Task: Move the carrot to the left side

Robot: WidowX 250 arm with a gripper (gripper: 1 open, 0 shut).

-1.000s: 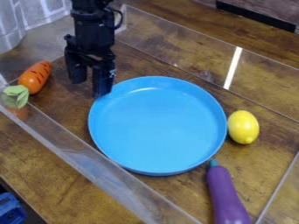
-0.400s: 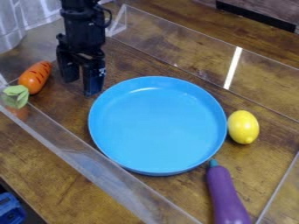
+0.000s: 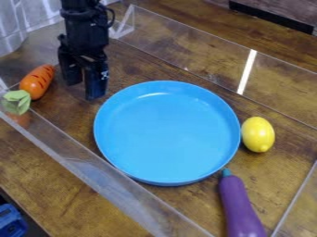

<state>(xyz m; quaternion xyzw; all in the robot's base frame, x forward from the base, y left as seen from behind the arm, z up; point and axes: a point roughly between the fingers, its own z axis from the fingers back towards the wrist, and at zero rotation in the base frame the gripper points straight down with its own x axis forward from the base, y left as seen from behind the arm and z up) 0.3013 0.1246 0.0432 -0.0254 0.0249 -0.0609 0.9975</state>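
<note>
Brown wood grain covers the table (image 3: 186, 46), crossed toward the upper right by a short pale strip (image 3: 247, 72). Along the near left side, a clear panel edge (image 3: 106, 171) cuts diagonally over the surface, and part of a blue object (image 3: 10, 220) shows in the bottom left corner; too little of it is visible to name it.

Near the middle lies a round blue plate (image 3: 166, 132) with a raised rim and nothing on it. Just beside it, on the right, sits a yellow lemon (image 3: 258, 134). Below the lemon a purple eggplant (image 3: 240, 205) lies lengthwise, its greenish tip pointing up toward the plate's lower right rim and its body running down to the bottom of the view.

On the left of the view is the carrot (image 3: 37, 82), orange-red with thin dark grooves, lying tilted on the table, well apart from the plate. At its lower end is its green leafy top, with an orange patch under the green, seen partly through the clear panel.

The dark gripper (image 3: 93, 81) reaches down from the top between the carrot and the plate, apart from the carrot. Its fingers are apart, with a gap between them.
</note>
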